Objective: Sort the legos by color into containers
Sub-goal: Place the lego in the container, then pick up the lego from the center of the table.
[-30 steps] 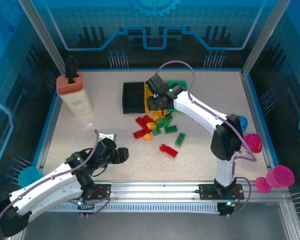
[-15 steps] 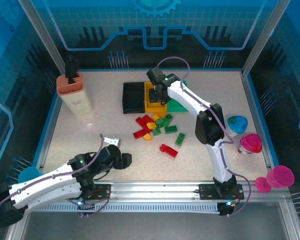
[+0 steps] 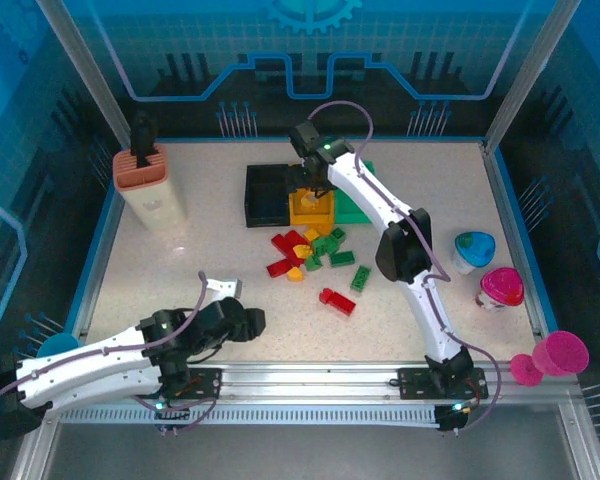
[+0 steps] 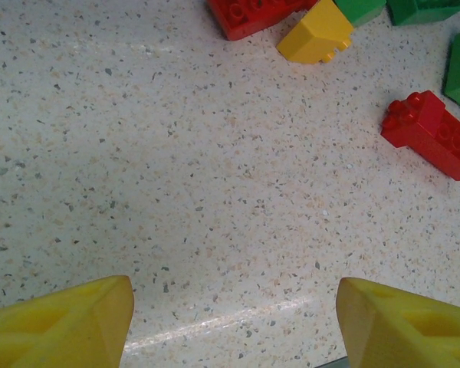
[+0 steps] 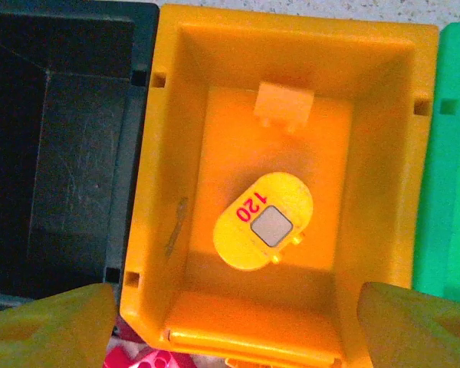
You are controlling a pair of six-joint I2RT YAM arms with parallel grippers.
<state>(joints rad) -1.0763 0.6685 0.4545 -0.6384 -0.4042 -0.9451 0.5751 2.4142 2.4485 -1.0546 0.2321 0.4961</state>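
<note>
The desk [image 3: 220, 235] is pale and speckled, w/ both my arms reaching out from its near edge. At far left stands the salmon-and-cream holder [image 3: 148, 190], upright, a black tool in its top.

The three bins sit in a row at the far middle, side by side. The black bin [image 3: 265, 195] is on the left and the yellow-orange bin [image 3: 312, 210] in the middle. The green bin [image 3: 358, 208] is on the right, mostly hidden under my right arm in the top view.

Off to the right, a blue cup [image 3: 472, 248] and a pink cup [image 3: 500, 287] stand on the desk. A second pink cup [image 3: 560, 352] is by the near right corner.

My right hand [image 5: 230, 330] hangs straight over the yellow-orange bin – fingers spread wide, nothing between them. My left hand [image 4: 234, 322] is low over bare desk near my bases, also spread wide and empty, well apart from the bins.

The legos [image 3: 310, 250] lie in a loose pile just on the near side of the bins, w/ red, green and yellow mixed. A red brick [image 3: 336, 300] and a green brick [image 3: 361, 278] lie a little apart from the pile, nearer me. The left wrist cam catches a yellow brick [image 4: 318, 32] at the pile's edge.

Inside the yellow-orange bin an oval yellow tag [image 5: 263, 222] marked 120 lies on the floor. One small yellow-orange brick [image 5: 285, 103] sits against an end wall.
</note>
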